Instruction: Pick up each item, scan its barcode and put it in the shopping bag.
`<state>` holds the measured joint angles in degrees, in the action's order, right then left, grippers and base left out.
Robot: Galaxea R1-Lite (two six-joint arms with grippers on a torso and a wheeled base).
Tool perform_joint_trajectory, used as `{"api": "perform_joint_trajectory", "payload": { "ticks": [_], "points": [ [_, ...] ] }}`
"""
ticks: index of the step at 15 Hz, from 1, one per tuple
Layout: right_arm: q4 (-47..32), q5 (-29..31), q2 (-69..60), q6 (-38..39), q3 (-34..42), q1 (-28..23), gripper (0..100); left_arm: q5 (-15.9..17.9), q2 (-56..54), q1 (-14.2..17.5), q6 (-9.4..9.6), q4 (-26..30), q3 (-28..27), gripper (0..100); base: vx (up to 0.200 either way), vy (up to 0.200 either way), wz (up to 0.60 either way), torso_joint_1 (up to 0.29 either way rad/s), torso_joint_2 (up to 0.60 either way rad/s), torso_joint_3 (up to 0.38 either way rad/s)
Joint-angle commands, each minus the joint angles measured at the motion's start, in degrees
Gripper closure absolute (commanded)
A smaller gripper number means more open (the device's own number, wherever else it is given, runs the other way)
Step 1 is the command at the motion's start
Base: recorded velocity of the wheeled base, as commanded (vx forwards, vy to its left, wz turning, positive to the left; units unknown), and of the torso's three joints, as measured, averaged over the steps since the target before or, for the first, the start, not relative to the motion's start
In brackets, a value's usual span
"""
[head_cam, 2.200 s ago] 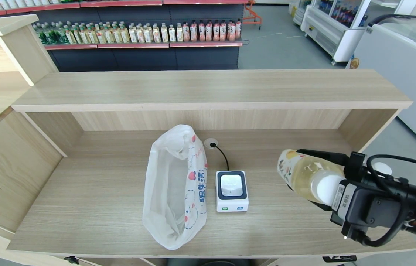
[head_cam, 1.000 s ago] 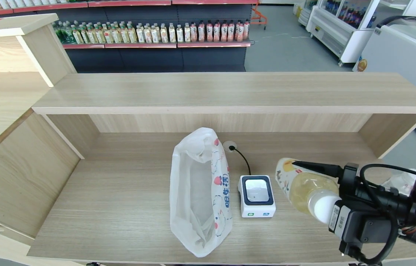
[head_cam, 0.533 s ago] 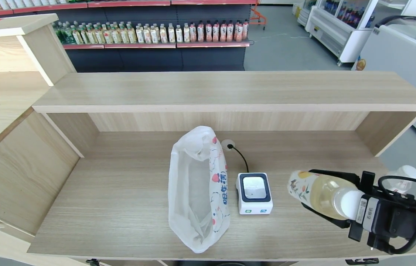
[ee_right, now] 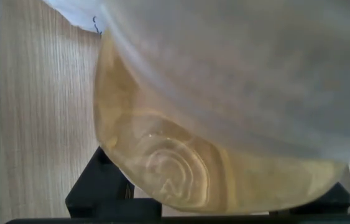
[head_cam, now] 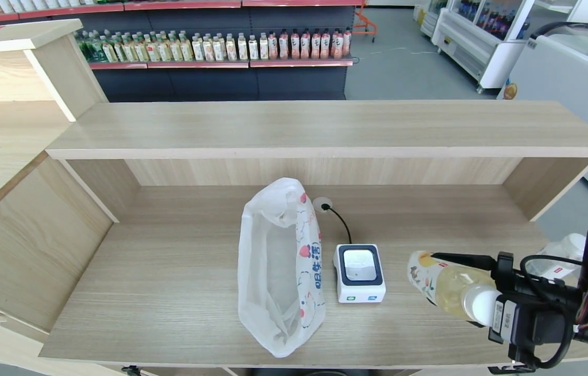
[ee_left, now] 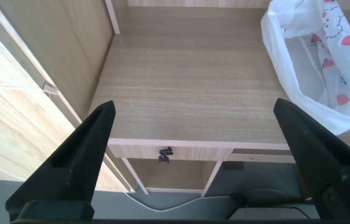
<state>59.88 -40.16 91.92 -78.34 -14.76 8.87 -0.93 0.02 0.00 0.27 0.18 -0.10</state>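
Holding: right gripper [head_cam: 456,288] pinches bottle [head_cam: 430,275] above surface [head_cam: 168,271] | axis: horizontal, base toward scanner [head_cam: 359,272] | scanner: near, to robot's left of bottle, shopping bag [head_cam: 278,271] beyond it | nearer arm: right

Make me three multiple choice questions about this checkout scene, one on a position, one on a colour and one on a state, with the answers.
1. Where is the scanner relative to the shopping bag?
A. Inside it
B. Beside it, on the robot's right
C. On the ledge above it

2. What colour is the cap of the bottle?
A. Red
B. Green
C. White

3. What state is the right gripper in?
A. Shut on the bottle
B. Open and empty
C. Shut on the bag

Answers:
1 B: the scanner stands on the counter next to the bag.
2 C: the cap by the gripper's body is white.
3 A: its fingers clamp the tilted bottle.
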Motion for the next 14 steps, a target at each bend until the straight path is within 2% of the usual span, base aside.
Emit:
{"api": "perform_joint_trajectory", "payload": {
  "ticks": [1,4,7,14],
  "points": [
    [0.0,-0.4,3.2,-1.7,-0.6,-2.5,100,0.0,0.0,0.0,0.0,0.0,0.1,0,0.0,0.0,0.0,0.0,0.0,0.0],
    [0.3,-5.3,10.3,-3.5,-4.3,-2.5,100,0.0,0.0,0.0,0.0,0.0,0.0,0,0.0,0.0,0.0,0.0,0.0,0.0],
    [0.3,-9.2,15.0,-4.5,-9.8,0.2,100,0.0,0.0,0.0,0.0,0.0,0.0,0,0.0,0.0,0.0,0.0,0.0,0.0],
    [0.1,-11.4,20.7,-8.1,-15.5,1.4,100,0.0,0.0,0.0,0.0,0.0,0.1,0,0.0,0.0,0.0,0.0,0.0,0.0]
  ]
}}
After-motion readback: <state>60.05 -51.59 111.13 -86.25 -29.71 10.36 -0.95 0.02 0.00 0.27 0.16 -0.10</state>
